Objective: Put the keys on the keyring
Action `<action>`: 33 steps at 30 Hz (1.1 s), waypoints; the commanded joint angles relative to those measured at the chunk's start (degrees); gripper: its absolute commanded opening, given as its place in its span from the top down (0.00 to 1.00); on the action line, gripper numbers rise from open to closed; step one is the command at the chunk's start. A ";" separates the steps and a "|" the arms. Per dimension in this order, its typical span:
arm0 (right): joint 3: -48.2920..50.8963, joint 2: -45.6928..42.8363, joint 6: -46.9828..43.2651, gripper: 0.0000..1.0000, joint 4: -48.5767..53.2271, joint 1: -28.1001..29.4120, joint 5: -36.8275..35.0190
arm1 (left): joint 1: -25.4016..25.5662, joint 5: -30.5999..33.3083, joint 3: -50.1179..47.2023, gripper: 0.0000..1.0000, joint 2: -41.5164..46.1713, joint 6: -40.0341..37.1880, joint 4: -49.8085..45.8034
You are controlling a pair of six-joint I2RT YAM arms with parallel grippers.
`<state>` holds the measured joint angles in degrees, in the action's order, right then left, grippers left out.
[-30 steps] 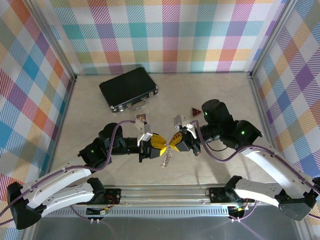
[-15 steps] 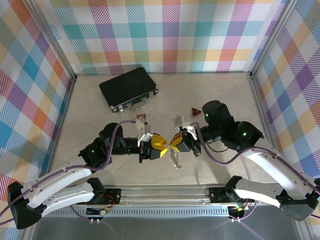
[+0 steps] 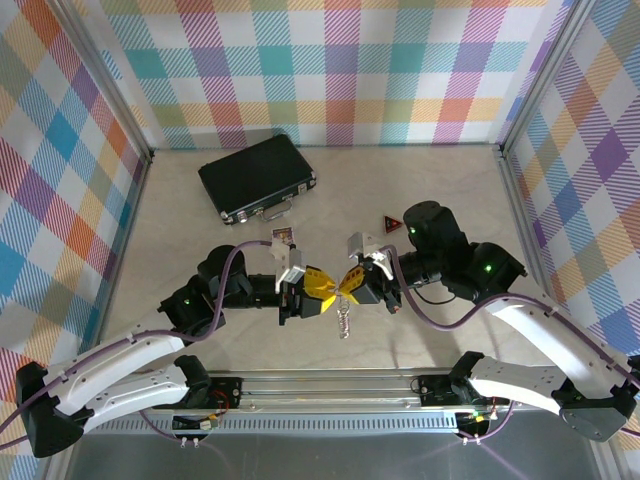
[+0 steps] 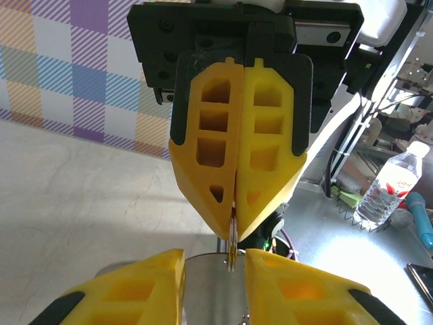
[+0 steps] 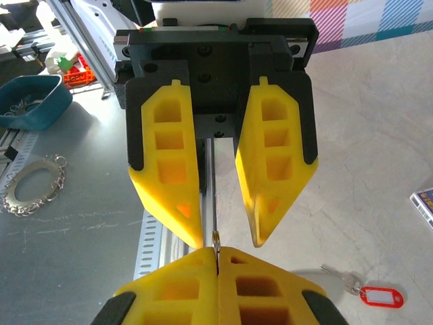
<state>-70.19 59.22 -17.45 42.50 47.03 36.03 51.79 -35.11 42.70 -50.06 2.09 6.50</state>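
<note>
The keyring (image 3: pixel 343 318) hangs between the two grippers above the table, its small metal pieces dangling below. My right gripper (image 5: pixel 216 252) is shut on the ring's thin edge (image 5: pixel 216 238). My left gripper (image 4: pixel 214 256) faces it tip to tip and stands open, one yellow finger (image 4: pixel 128 291) on each side of the ring (image 4: pixel 233 244) without touching it. From above, the left gripper (image 3: pixel 318 285) and right gripper (image 3: pixel 352 283) meet at the middle of the table. The key with its red tag (image 5: pixel 372 294) lies flat on the table below the right gripper.
A black case (image 3: pixel 257 177) lies at the back left. A dark red triangular piece (image 3: pixel 388 224) sits behind the right arm, and a small card (image 3: pixel 283 238) behind the left gripper. Off the table, a blue bowl (image 5: pixel 30 101) and another metal loop (image 5: pixel 34 184) rest on the grey plate.
The keyring's dangling pieces swung right and then back under the grippers. Both arms have stayed almost in place, and the right gripper has kept its hold.
</note>
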 commanded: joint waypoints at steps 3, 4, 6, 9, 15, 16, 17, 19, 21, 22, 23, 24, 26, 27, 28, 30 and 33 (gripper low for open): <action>-0.91 0.35 -1.18 1.00 -1.12 0.79 1.82 | 0.64 -0.59 2.02 0.74 -0.32 -0.15 2.81; -0.91 0.28 -1.20 1.00 -1.14 0.79 1.84 | 0.60 -0.49 1.94 0.74 -0.33 -0.12 2.94; -0.91 0.37 -1.18 1.00 -0.97 0.87 1.94 | 0.60 -0.33 1.82 0.79 -0.47 -0.13 3.24; -0.91 0.55 -1.25 1.00 -0.86 1.12 2.20 | 0.59 -0.31 1.69 0.88 -0.43 0.02 3.60; -1.00 0.72 -1.27 1.00 -0.73 1.35 2.29 | 0.59 -0.21 1.35 1.00 -0.14 0.13 4.42; -1.00 0.72 -1.27 1.00 -0.76 1.32 2.29 | 0.59 -0.30 1.34 1.00 -0.06 0.11 4.57; -1.00 0.59 -1.27 1.00 -0.82 1.40 2.29 | 0.59 -0.33 1.25 1.00 -0.06 0.24 4.63; -0.84 0.20 -1.14 1.00 -1.15 1.45 2.16 | 0.60 -0.32 1.03 1.00 0.04 0.28 4.75; -0.50 -0.15 -0.84 1.00 -1.73 1.43 1.79 | 0.59 -0.19 0.79 1.00 0.32 0.24 4.96; -0.26 -0.32 -0.62 0.99 -2.16 1.45 1.70 | 0.59 0.08 0.65 1.00 0.48 0.20 5.16; -0.13 -0.48 -0.36 0.97 -2.51 1.49 1.59 | 0.60 0.24 0.48 1.00 0.66 0.20 5.22; 0.12 -0.64 -0.10 0.95 -2.96 1.44 1.50 | 0.59 0.46 0.39 1.00 0.93 0.20 5.26; 0.69 -1.13 0.91 0.89 -4.20 1.51 0.92 | 0.59 0.75 0.19 1.00 1.49 0.07 5.40; 1.14 -1.54 1.54 0.86 -4.98 1.47 0.63 | 0.59 0.90 0.00 1.00 1.78 0.03 5.74; 1.56 -1.89 2.20 0.82 -5.75 1.48 0.32 | 0.62 1.06 -0.16 1.00 2.04 0.03 5.95; 1.98 -2.22 3.85 0.73 -7.25 1.48 -0.74 | 0.59 1.27 -0.33 1.00 2.32 -0.15 6.30; 2.61 -2.78 6.60 0.67 -9.13 1.43 -3.56 | 0.61 1.43 -1.02 1.00 3.16 -0.23 7.23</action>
<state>-68.47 57.60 -13.82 37.23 48.14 34.24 52.12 -34.13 42.46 -48.58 2.07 9.58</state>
